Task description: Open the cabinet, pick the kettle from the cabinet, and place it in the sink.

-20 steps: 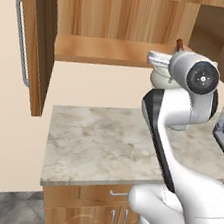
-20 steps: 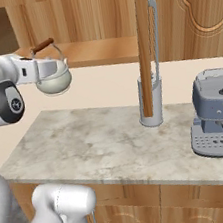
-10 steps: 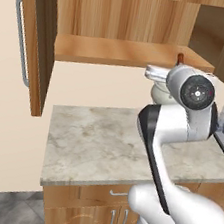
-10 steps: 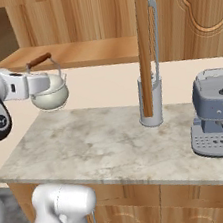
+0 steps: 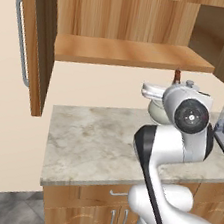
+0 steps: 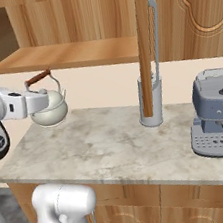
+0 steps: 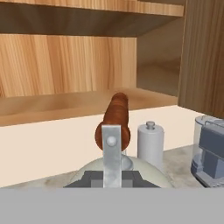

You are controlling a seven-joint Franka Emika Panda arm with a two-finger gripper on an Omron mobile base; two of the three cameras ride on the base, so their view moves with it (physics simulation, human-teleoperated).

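Observation:
The cream-white kettle [image 6: 51,108] with its brown handle [image 6: 38,77] hangs just above the marble counter [image 6: 103,145], below the open cabinet's shelf [image 6: 69,54]. My gripper [image 6: 39,100] is shut on the base of the kettle's handle, reaching in from the left. In the left base view the kettle [image 5: 158,109] is half hidden behind my arm. The hand view looks along the brown handle [image 7: 114,117] and its metal bracket [image 7: 112,151], with the dark fingertips [image 7: 90,179] on either side. The cabinet [image 5: 126,25] stands open, its left door [image 5: 35,42] swung out. The sink is out of view.
A grey canister [image 6: 150,101] stands on the counter under the cabinet's right door [image 6: 146,37], seen edge-on with its silver bar handle [image 6: 156,31]. A grey coffee machine [image 6: 217,118] sits at the right. Lower cabinets [image 5: 89,217] run below the counter.
The arm has brought the kettle down from shelf height to just above the counter. The gripper has stayed shut on the handle throughout.

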